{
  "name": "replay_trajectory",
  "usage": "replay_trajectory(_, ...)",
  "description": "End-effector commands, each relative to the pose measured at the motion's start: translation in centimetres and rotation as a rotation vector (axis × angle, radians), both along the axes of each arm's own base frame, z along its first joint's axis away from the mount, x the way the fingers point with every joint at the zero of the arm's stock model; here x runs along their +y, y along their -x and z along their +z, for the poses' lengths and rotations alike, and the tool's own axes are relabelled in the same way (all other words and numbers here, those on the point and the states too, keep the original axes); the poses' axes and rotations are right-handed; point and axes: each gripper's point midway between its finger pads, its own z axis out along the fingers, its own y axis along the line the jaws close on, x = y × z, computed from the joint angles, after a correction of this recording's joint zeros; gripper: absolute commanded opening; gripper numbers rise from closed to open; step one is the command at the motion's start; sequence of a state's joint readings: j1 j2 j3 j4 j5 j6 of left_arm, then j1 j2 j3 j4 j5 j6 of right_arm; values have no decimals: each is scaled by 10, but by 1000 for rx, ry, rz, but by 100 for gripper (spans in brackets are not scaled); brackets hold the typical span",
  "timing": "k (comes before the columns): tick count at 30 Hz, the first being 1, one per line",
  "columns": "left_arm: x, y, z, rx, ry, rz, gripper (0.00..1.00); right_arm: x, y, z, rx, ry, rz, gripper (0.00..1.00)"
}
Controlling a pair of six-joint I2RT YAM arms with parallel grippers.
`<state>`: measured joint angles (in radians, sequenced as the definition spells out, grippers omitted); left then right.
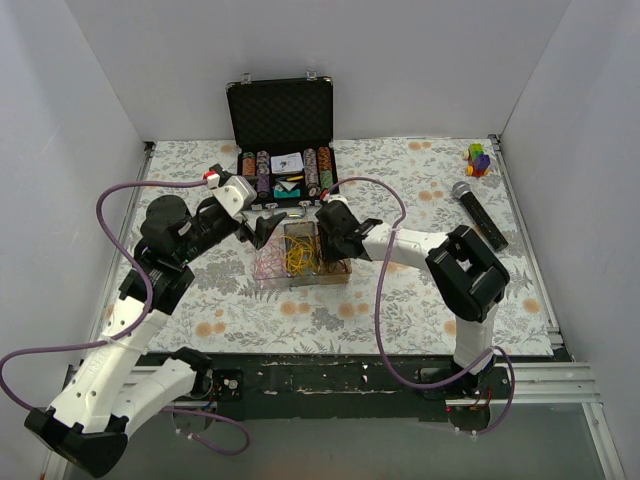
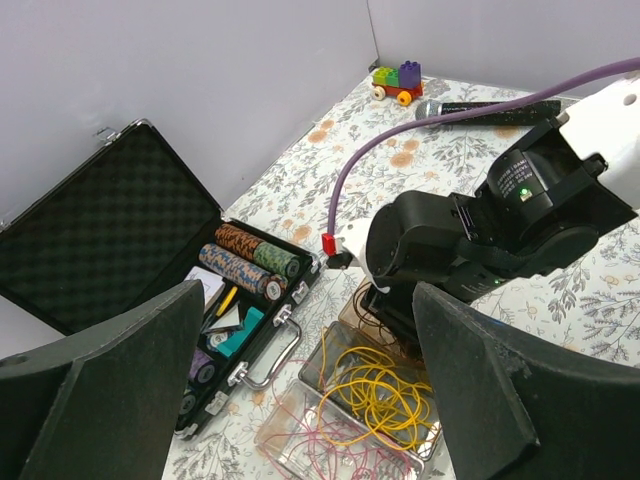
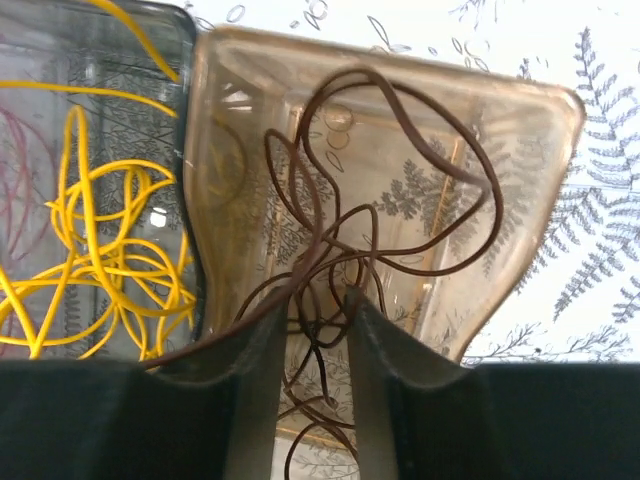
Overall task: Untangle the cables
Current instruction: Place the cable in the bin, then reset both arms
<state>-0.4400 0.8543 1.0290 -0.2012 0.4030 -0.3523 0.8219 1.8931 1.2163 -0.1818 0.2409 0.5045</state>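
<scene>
Three small trays sit side by side in the middle of the table. The clear left tray (image 2: pixel 275 425) holds a pink cable (image 2: pixel 320 450). The grey middle tray (image 3: pixel 185 40) holds a yellow cable (image 1: pixel 298 255), which also shows in the left wrist view (image 2: pixel 385 395). The brownish right tray (image 3: pixel 560 110) holds a brown cable (image 3: pixel 400 200). My right gripper (image 3: pixel 315 305) is low over the brownish tray, its jaws a narrow gap apart. Brown strands run between them and one lies over the left finger (image 3: pixel 255 360). My left gripper (image 2: pixel 310 400) is wide open and empty above the trays.
An open black case of poker chips (image 1: pixel 281 130) stands just behind the trays. A microphone (image 1: pixel 478 210) and a toy of coloured blocks (image 1: pixel 479 159) lie at the back right. White walls enclose the table on three sides.
</scene>
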Motion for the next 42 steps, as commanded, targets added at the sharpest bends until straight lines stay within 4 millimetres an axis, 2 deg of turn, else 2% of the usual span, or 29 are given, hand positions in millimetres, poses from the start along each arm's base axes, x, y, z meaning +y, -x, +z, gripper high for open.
replay_trajectory(1,3,2,-1,1,11,8,86,7,-8,43,-47,-37,29,49)
replay_trajectory(4,5,0,-7,28,17,26,88,8,-4,70,-70,-75,45,75)
replay_trajectory(6,5,-2,-13,57,7,36,88,6,-1,87,-90,-102,47,82)
replay_trajectory(13,8,-11,-11,88,9,80,88,7,11,128,-120,-189,88,82)
replay_trajectory(16,9,-13,-6,87,16,89,87,1,19,130,-93,-174,87,80)
replay_trajectory(18,10,-14,0,84,34,100,88,-5,25,131,-87,-171,83,74)
replay_trajectory(22,17,-22,0,131,60,164,86,-18,36,153,-147,-227,86,74)
replay_trajectory(25,22,-33,-12,212,52,226,89,-29,45,171,-196,-261,97,82)
replay_trajectory(26,24,-37,-15,242,51,247,91,-34,47,172,-203,-254,92,86)
replay_trajectory(30,33,-53,-49,458,14,321,98,-48,48,170,-201,-184,75,88)
replay_trajectory(32,45,-70,-64,560,14,413,98,-54,50,168,-188,-158,76,89)
replay_trajectory(36,87,-100,-94,714,26,688,98,-65,51,168,-190,-143,62,90)
replay_trajectory(38,104,-105,-103,736,2,778,98,-70,53,170,-199,-146,55,90)
replay_trajectory(42,124,-103,-111,686,-8,844,98,-83,57,171,-214,-145,41,91)
